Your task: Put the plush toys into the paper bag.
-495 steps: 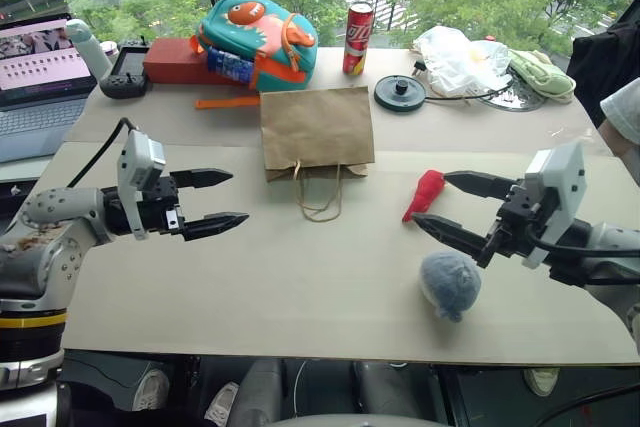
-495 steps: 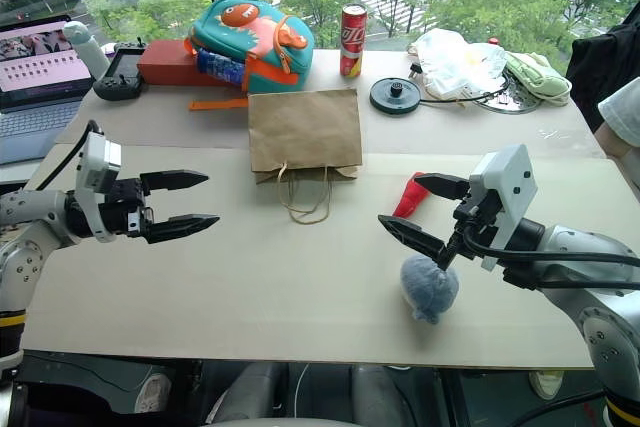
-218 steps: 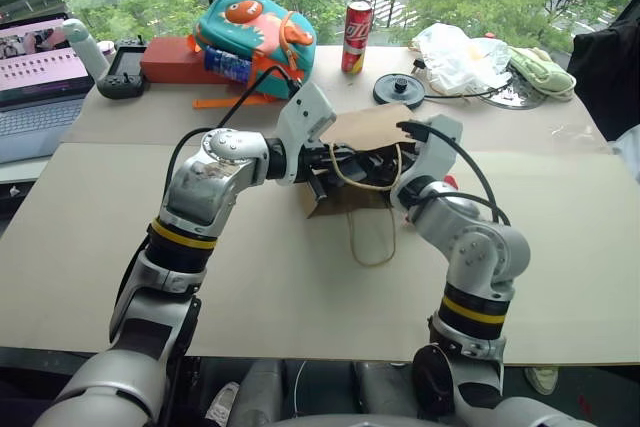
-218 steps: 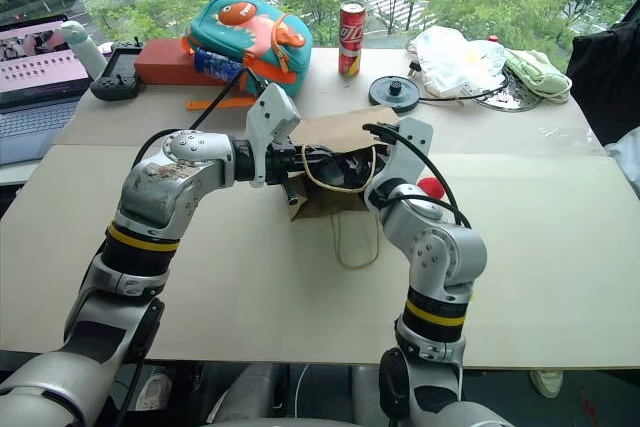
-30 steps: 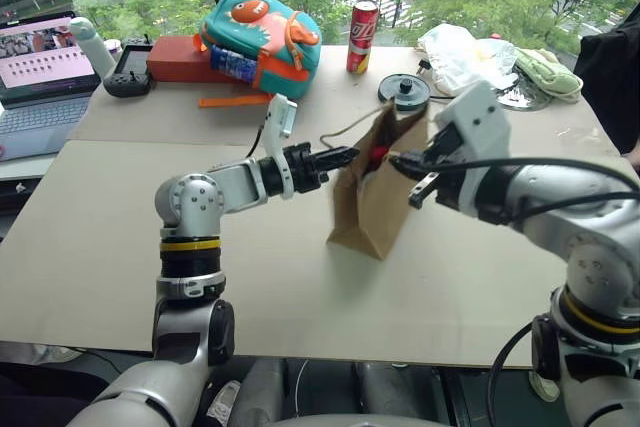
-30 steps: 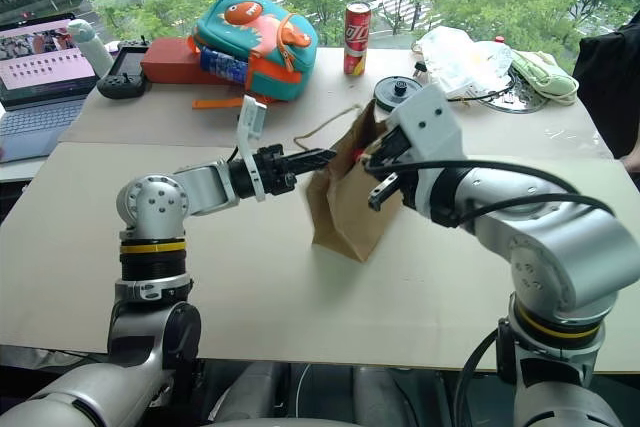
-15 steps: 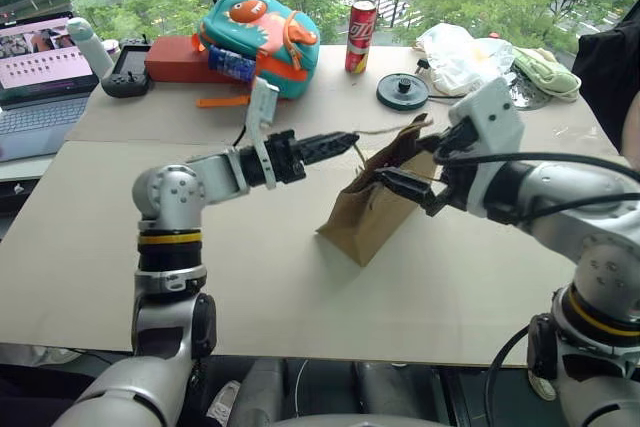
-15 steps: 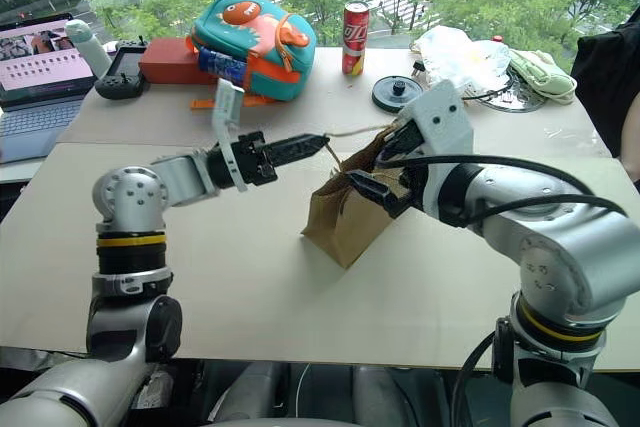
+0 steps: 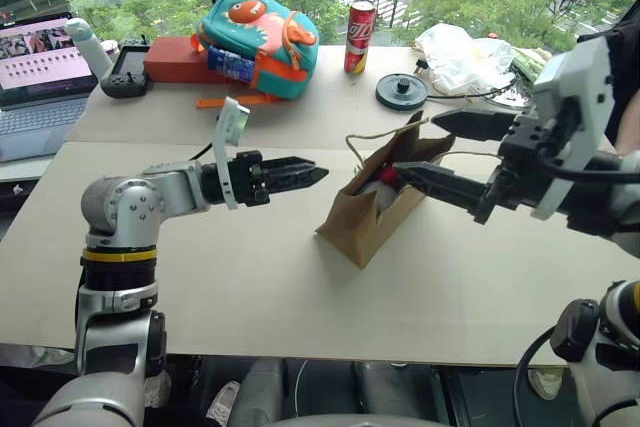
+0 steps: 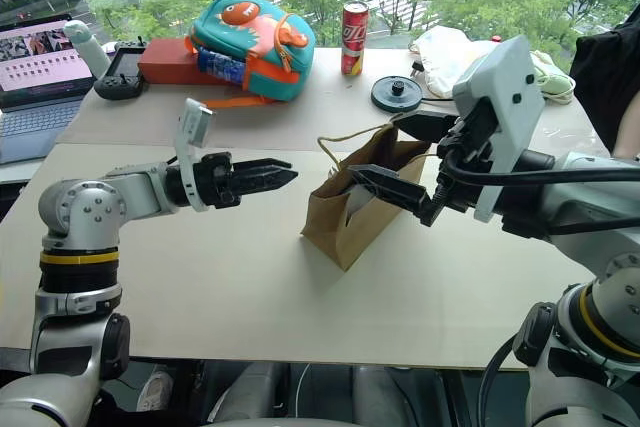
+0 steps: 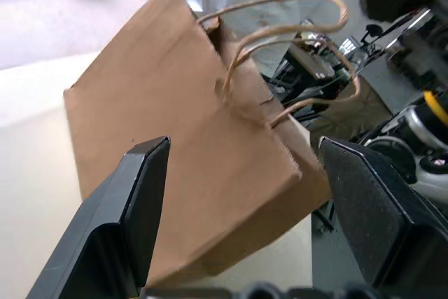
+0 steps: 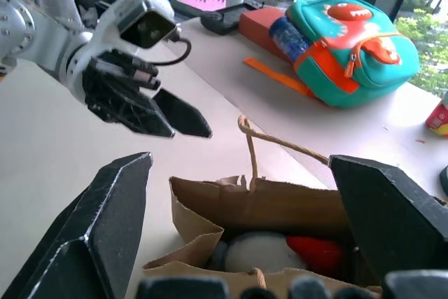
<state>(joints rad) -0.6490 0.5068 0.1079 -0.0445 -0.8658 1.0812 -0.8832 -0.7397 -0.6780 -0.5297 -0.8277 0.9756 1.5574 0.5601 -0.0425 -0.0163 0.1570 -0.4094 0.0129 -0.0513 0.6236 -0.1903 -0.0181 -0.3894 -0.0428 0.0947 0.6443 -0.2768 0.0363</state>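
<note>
- paper bag (image 9: 372, 215) is standing on the table (image 9: 250, 277), leaning, mouth open upward, cord handles (image 9: 372, 135) arching above the rim
- both plush toys are sitting inside the bag: red chili toy (image 12: 316, 253) beside the pale fuzzy ball (image 12: 253, 251), both well below the rim; a bit of red is also peeking out at the mouth in the head views
- left gripper (image 9: 318, 169) is hanging just to the left of the bag, pointing at it, clear of the paper, fingers parted and holding nothing; its wrist view is showing the bag's side between the two spread fingers
- right gripper (image 9: 420, 148) is hovering over the bag's mouth from the right, fingers spread wide, empty; one finger is sitting above the opening, the other further back towards the window, neither visibly touching the paper
- backpack (image 9: 262, 31), soda can (image 9: 358, 37), white plastic bag (image 9: 462, 55) and laptop (image 9: 38, 57) are lying along the far edge of the table, well apart from the bag
</note>
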